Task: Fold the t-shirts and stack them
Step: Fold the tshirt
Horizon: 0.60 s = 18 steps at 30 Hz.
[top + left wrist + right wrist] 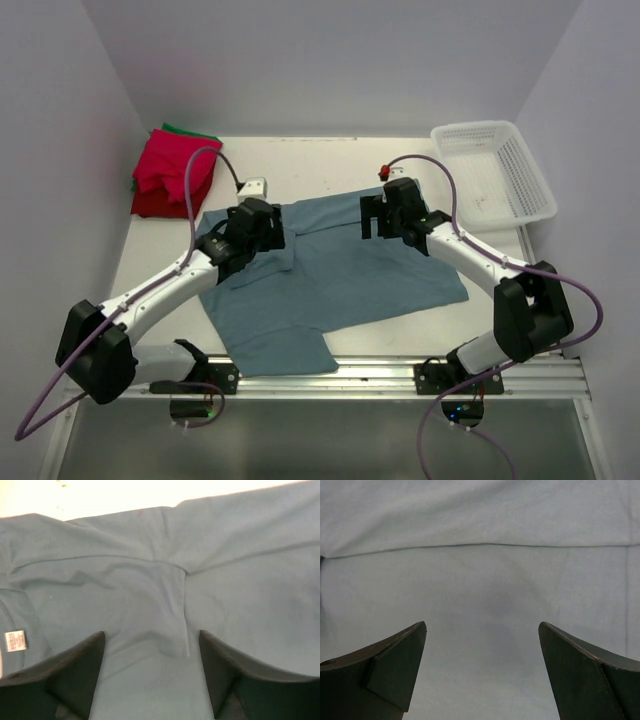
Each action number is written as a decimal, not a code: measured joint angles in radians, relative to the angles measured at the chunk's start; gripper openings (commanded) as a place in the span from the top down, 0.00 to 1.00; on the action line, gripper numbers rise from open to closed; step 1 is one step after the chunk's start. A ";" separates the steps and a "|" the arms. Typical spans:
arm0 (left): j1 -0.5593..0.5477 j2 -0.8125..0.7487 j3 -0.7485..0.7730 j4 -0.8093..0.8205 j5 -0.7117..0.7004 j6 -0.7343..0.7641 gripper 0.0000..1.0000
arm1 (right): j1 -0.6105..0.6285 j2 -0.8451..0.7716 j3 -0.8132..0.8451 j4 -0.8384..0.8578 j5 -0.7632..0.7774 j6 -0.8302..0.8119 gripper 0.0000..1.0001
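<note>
On the pale table (310,160), boxed in by plain white walls (330,60), the blue-grey t-shirt (340,280) lies spread at the middle, the left gripper (151,642) and right gripper (482,630) both gaping empty over it, folded red t-shirts (165,175) piled far left, a white basket (495,165) far right.

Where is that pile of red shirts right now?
In the overhead view, the red shirts sit in the far left corner of the table, a green one peeking out behind them, beyond the blue-grey shirt spread mid-table.
</note>
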 measured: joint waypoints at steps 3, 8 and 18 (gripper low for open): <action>0.094 0.077 -0.010 0.077 0.060 0.018 1.00 | -0.032 0.000 0.005 -0.010 0.001 0.007 0.84; 0.196 0.235 -0.047 0.137 0.109 0.018 1.00 | -0.141 0.017 0.048 -0.035 0.030 0.051 1.00; 0.275 0.342 -0.067 0.191 0.121 -0.016 1.00 | -0.150 0.032 0.064 -0.079 0.094 0.066 1.00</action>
